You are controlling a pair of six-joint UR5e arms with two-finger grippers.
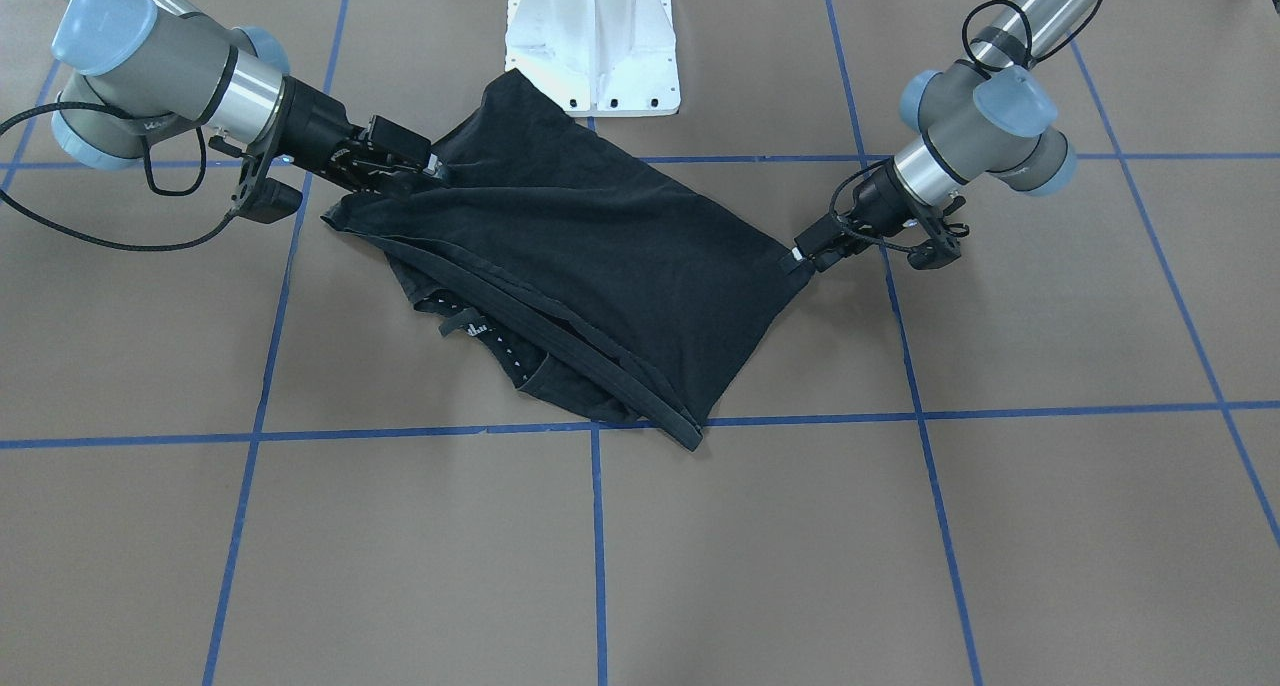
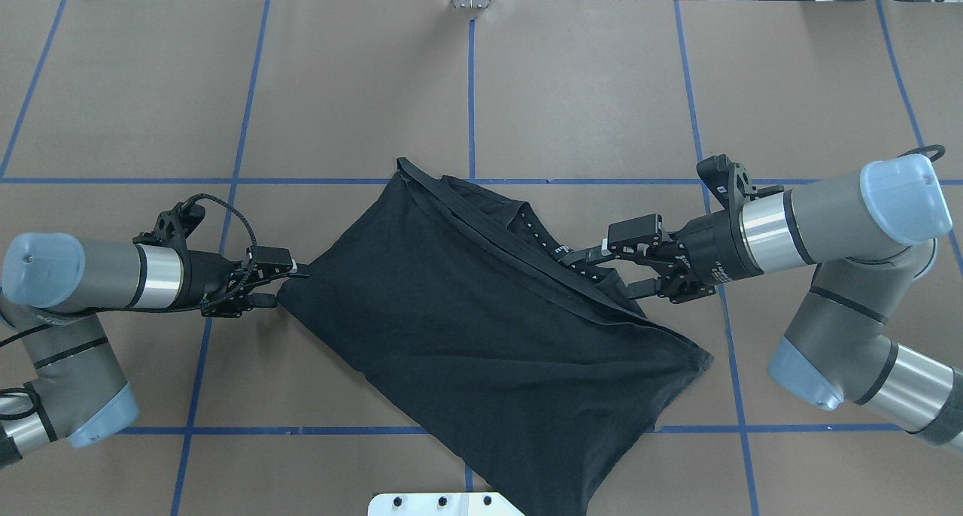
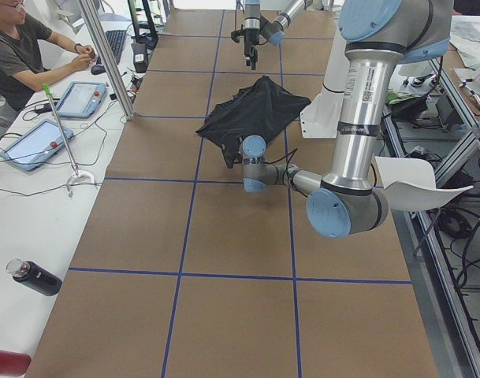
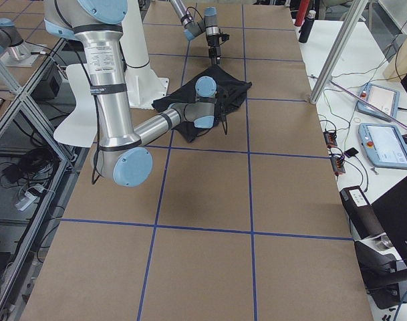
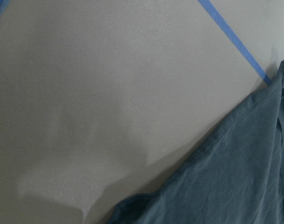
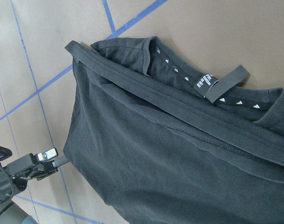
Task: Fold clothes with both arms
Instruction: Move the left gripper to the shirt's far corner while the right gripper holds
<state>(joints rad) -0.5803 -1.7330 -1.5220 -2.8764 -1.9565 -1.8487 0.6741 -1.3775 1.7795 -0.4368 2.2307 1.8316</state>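
Tools first: our left tool (image 2: 292, 275) was open at one corner of the black T-shirt (image 2: 481, 335). Our right tool (image 1: 434, 171) was open above the opposite edge, near the collar.

We saw the T-shirt doubled over itself and lying between the two tools, with its upper layer plain black. Along the side away from the robot, the hem band (image 1: 600, 366) and the inside of the collar showed, with a small neck label (image 6: 204, 80). The T-shirt sat about the middle of the desk (image 2: 602, 87), and one corner reached the foot of the white pedestal (image 1: 595, 46).

Our left arm (image 2: 90, 275) and right arm (image 2: 827, 207) came in low from either side. Blue tape lines (image 2: 472, 87) cut the brown desk into squares.

In the left side view we noted a person (image 3: 19, 47) seated at a white side table (image 3: 19, 236), with two tablets (image 3: 80, 98) and a dark bottle (image 3: 35, 277) on it.
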